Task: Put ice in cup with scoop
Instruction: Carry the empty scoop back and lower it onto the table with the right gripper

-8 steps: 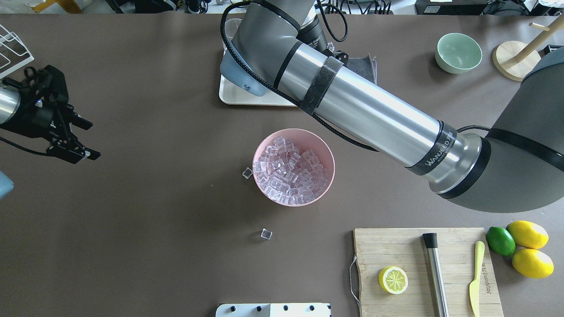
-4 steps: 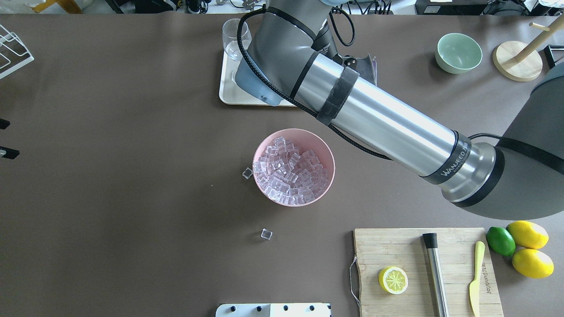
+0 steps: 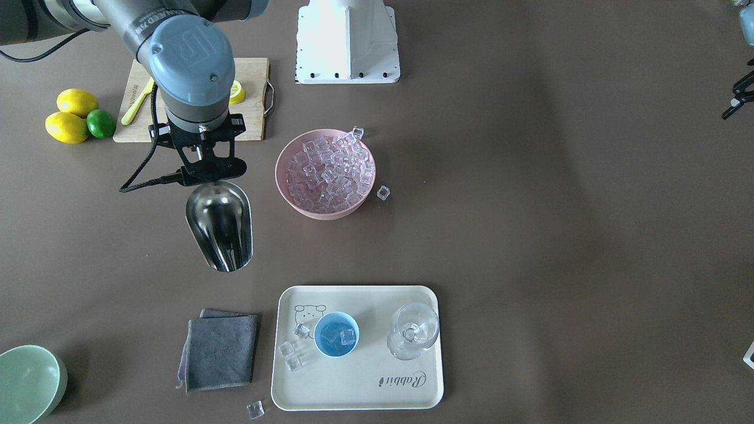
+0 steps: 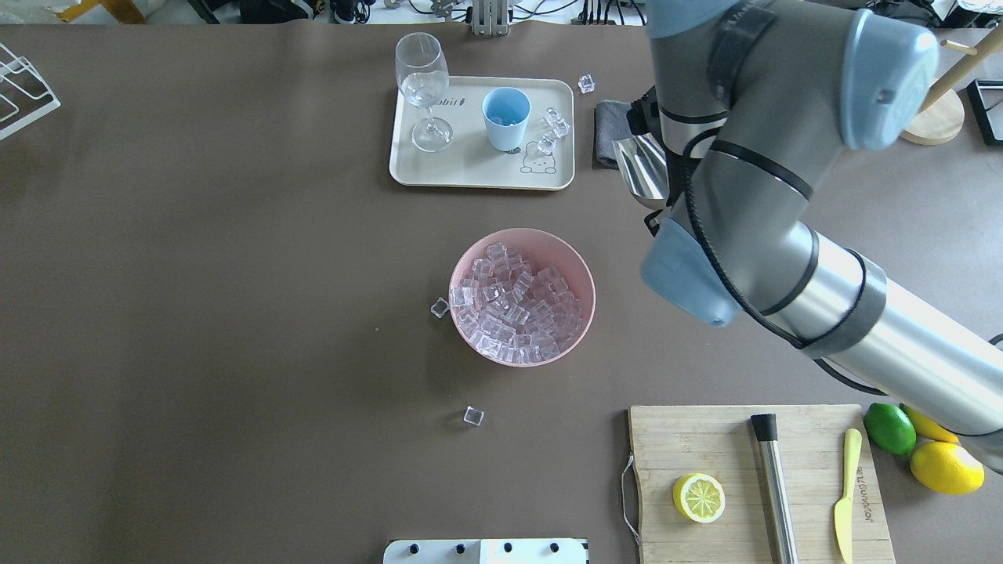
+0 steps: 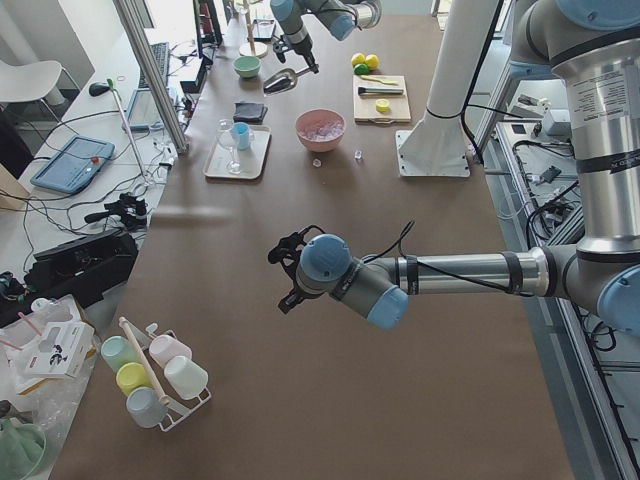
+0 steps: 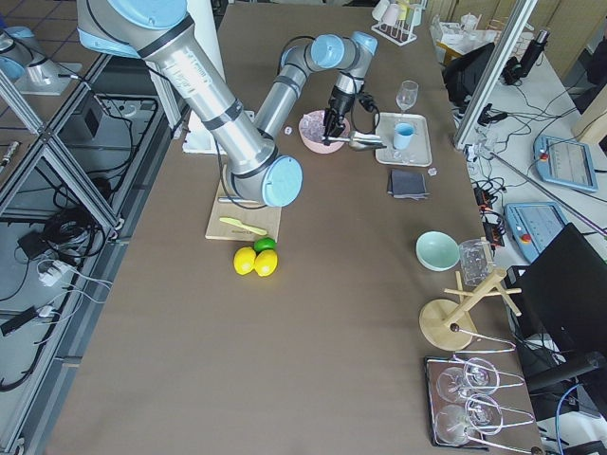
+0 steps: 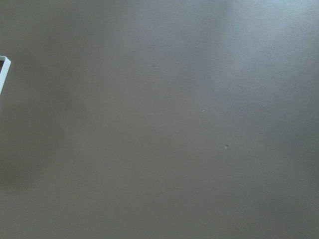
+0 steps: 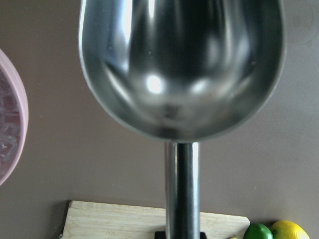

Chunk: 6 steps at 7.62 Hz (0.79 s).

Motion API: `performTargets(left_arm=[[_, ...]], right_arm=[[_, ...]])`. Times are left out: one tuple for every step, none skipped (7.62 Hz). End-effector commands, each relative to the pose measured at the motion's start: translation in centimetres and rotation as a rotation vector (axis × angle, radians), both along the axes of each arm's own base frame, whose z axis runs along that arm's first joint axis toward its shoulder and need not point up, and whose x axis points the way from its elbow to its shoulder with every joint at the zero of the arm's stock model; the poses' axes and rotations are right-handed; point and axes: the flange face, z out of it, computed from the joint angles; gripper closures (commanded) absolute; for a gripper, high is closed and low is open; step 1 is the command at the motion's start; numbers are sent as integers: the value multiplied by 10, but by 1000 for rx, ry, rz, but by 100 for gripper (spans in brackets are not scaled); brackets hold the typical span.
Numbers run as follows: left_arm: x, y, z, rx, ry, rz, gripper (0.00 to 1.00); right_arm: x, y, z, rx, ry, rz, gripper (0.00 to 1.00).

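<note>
Right hand [image 3: 211, 174]: clenched on the thin rod handle of the scoop [image 3: 219, 227], which hangs above the bench [image 3: 530, 235], apart from it. Scoop: shiny steel, trough empty in the wrist view, open end pointing away from the robot; in the overhead view it sits right of the tray [image 4: 478, 178], over the near edge of a grey cloth [image 3: 221, 350]. Cup [image 3: 336, 334]: light blue, upright on the tray, a couple of cubes inside. Wine glass [image 3: 412, 335]: upright on the same tray, just beside the cup. Ice [image 3: 333, 168]: most is heaped in a pink bowl [image 3: 321, 213] at mid-bench, well apart from the tray. Loose cubes: a few on the tray [image 3: 291, 353] touching or just beside the cup; one on the bench [image 3: 255, 408] off the tray's corner; one [image 3: 383, 192] just beside the pink bowl; one [image 4: 473, 416] nearer the robot. Left hand [image 3: 739, 97]: at the bench's left end, far from all of this; open and empty. Cutting board [image 4: 705, 446]: near the robot on its right, carrying a halved lemon [image 4: 698, 497].
</note>
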Motion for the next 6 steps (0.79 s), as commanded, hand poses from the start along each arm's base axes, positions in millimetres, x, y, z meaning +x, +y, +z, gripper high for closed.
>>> performTargets(left_arm=[[-52,24,65,-41,-28,-68,1],[-59,30,86,-82,-22,-85,1],[-68,38,96,-102,-19,-109,1],[-67,39,95,-102,3,-103,1],[-67,39,94,-102,4,-102,1],[-67,40,96,-107,5,-102,1]], right_arm=[[53,52,87,46,-86,122,100],[57,56,114,46,-114,182,100],[59,60,131,37,-134,241,100],[56,67,143,12,-142,292,100],[49,75,157,-14,-147,335,100],[35,85,176,-43,-162,369,100]])
